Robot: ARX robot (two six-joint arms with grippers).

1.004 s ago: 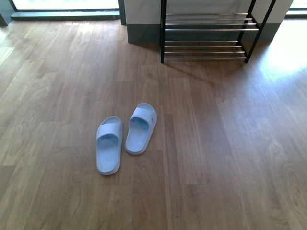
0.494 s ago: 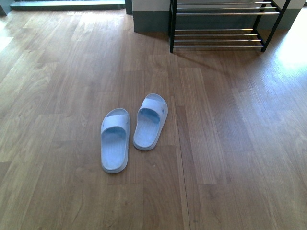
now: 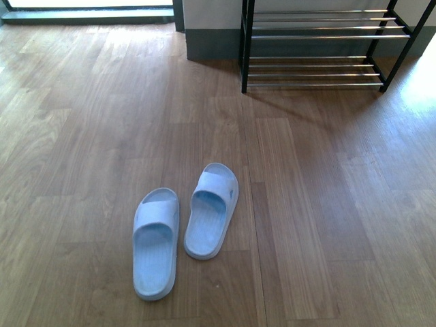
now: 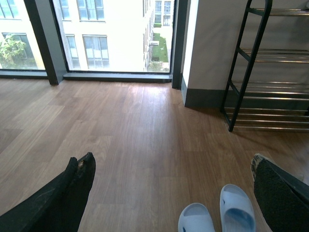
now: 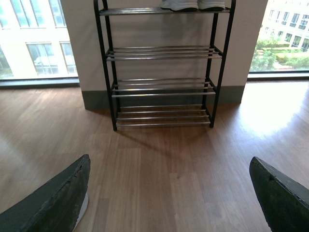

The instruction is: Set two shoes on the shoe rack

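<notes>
Two sneakers (image 5: pixel 179 5) atop the shoe rack (image 5: pixel 163 87) show only soles; pale blue slides (image 4: pixel 236 212) lie on the floor beyond the left gripper's (image 4: pixel 171 162) parted jaws; the right gripper (image 5: pixel 170 162) gapes too

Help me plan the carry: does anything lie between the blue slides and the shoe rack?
Nothing visible does. Only bare wooden floor lies between the slides and the shoe rack, and the rack's lower shelves look empty.

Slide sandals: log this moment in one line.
sandals: on floor, side by side | shoe rack: beyond them, against wall | left gripper: open, empty | right gripper: open, empty | stage: pre-grasp
</notes>
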